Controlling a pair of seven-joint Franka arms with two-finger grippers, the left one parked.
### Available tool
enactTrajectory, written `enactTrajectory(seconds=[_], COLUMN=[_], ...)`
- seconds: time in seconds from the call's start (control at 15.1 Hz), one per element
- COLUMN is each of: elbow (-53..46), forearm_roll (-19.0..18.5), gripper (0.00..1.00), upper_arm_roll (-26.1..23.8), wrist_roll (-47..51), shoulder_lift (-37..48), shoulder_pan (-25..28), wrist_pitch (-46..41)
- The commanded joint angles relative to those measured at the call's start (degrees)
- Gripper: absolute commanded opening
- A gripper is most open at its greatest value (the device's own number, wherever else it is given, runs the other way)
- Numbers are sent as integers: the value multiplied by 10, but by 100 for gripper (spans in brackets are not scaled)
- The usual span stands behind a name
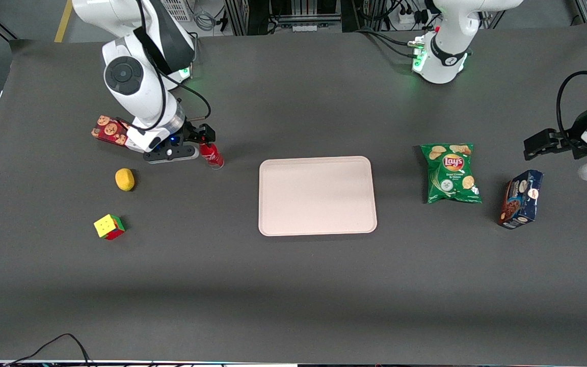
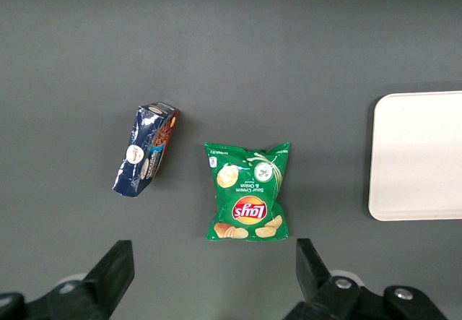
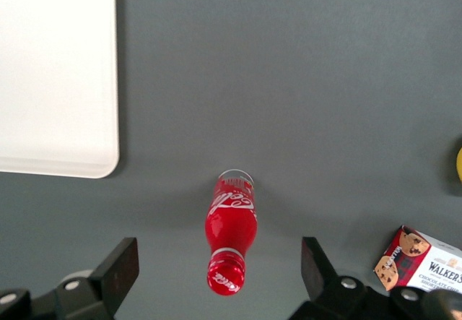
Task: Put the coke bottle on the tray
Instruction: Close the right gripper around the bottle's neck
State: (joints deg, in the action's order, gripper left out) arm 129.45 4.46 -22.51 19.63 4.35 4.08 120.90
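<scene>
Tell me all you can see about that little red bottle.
The coke bottle is small, slim and glossy red, with a red cap, white script lettering and a clear base. It stands upright on the dark table, between the tray and the cookie box. The open gripper hangs just above it, fingers on either side, not touching.

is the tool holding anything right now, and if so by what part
Nothing is held. The tool is open above the upright coke bottle, its fingers wide apart on either side of the cap, not touching it.

Bare table between coke bottle and tray; hand spread over bottle.
</scene>
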Motion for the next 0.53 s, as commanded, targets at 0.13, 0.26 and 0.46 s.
enactTrajectory(seconds=[0.13,0.26,0.46], elbow=[63,74,83], forearm_roll=[10,10,11], gripper=[100,100,100], upper_arm_roll=[-7,-19,-27], wrist_roll=[11,12,18], shoulder_lift=[9,7,7], shoulder_pan=[-3,-3,-3], wrist_pitch=[60,65,71])
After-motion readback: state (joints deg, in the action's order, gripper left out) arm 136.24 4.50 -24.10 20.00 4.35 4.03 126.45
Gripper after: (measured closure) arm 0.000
